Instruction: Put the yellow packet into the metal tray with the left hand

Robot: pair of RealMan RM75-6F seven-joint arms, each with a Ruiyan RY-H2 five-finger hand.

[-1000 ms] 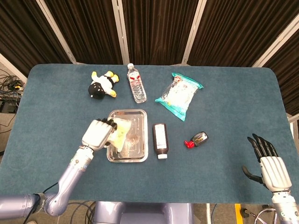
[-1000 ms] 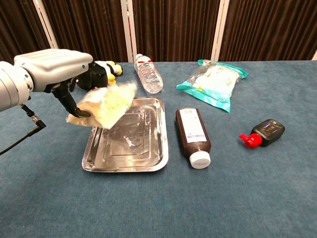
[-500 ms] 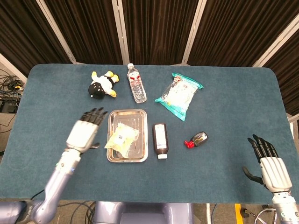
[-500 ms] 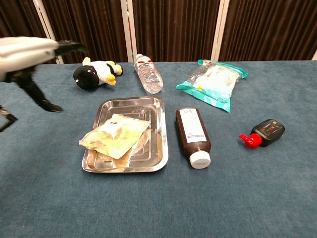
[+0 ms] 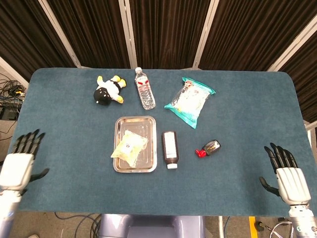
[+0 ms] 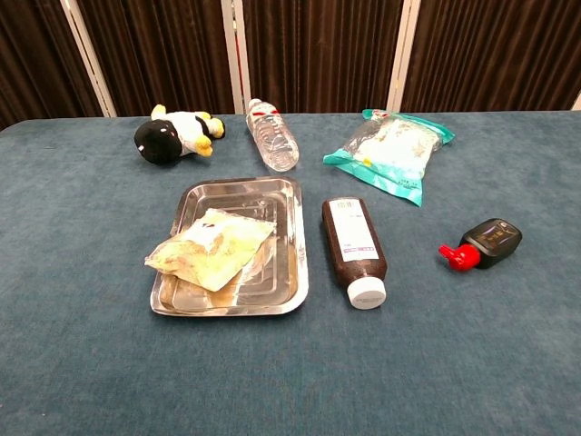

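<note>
The yellow packet (image 5: 130, 147) (image 6: 211, 249) lies flat in the metal tray (image 5: 140, 122) (image 6: 238, 190), its left corner hanging slightly over the tray's left rim. My left hand (image 5: 19, 165) is far off at the table's near left edge, fingers spread and empty. Over at the near right edge my right hand (image 5: 286, 176) is likewise empty with fingers apart. Neither hand shows in the chest view.
A brown bottle with a white cap (image 5: 170, 149) (image 6: 354, 241) lies just right of the tray. Behind it are a clear water bottle (image 5: 144, 89), a penguin plush (image 5: 108, 90) and a teal snack bag (image 5: 189, 101). A small black and red bottle (image 5: 209, 148) lies further right.
My left hand let go of the yellow packet, which dropped into the tray. The hand then drew back left and toward the near edge, out of the chest view.
</note>
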